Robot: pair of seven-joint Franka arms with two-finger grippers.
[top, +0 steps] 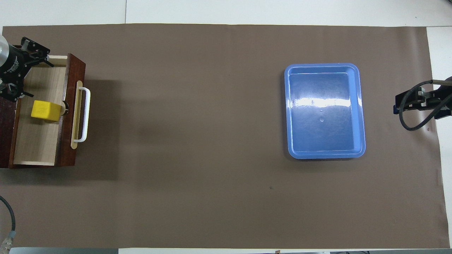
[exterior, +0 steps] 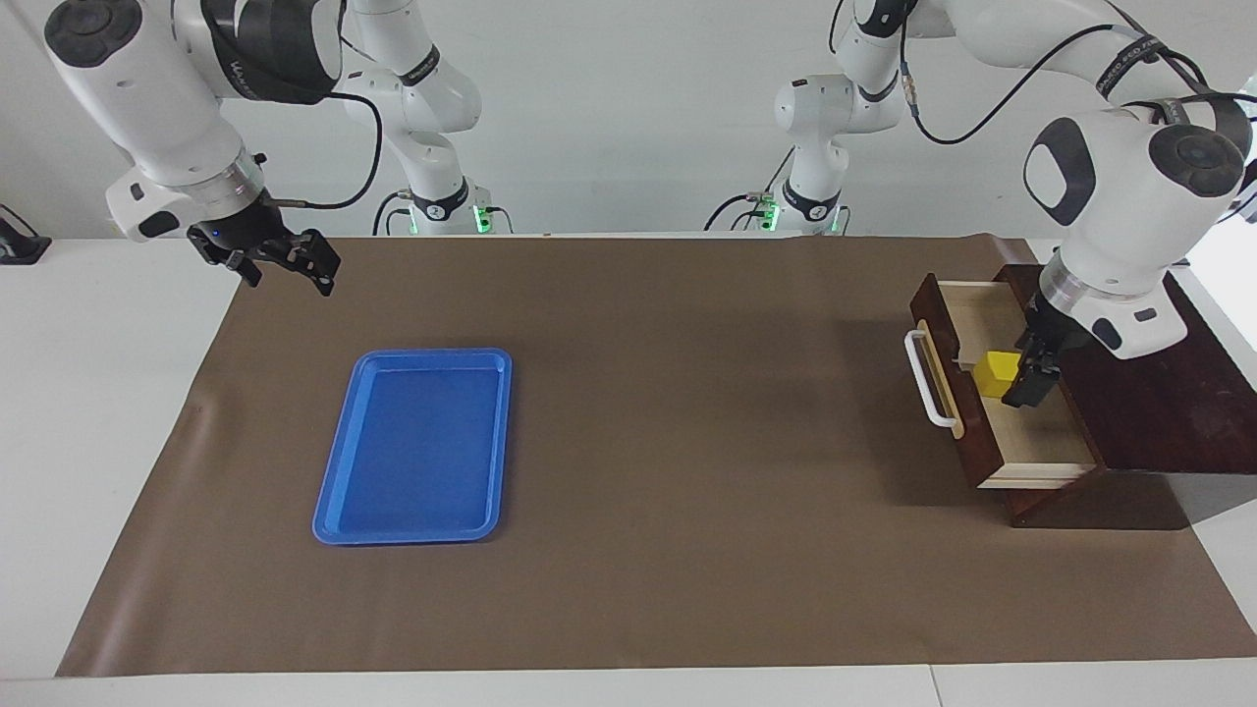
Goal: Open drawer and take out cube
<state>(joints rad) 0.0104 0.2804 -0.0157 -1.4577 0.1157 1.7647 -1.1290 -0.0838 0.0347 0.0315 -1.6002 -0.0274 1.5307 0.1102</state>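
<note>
The dark wooden drawer stands pulled out of its dark box at the left arm's end of the table, its white bar handle toward the table's middle. The yellow cube lies on the pale drawer floor, close to the drawer's front panel; it also shows in the overhead view. My left gripper is still above the drawer, on the box's side of the cube; in the overhead view its body shows over the drawer's back corner. My right gripper waits open and empty in the air.
A blue tray lies empty on the brown mat toward the right arm's end; it also shows in the overhead view. The right gripper hangs over the mat's edge beside the tray.
</note>
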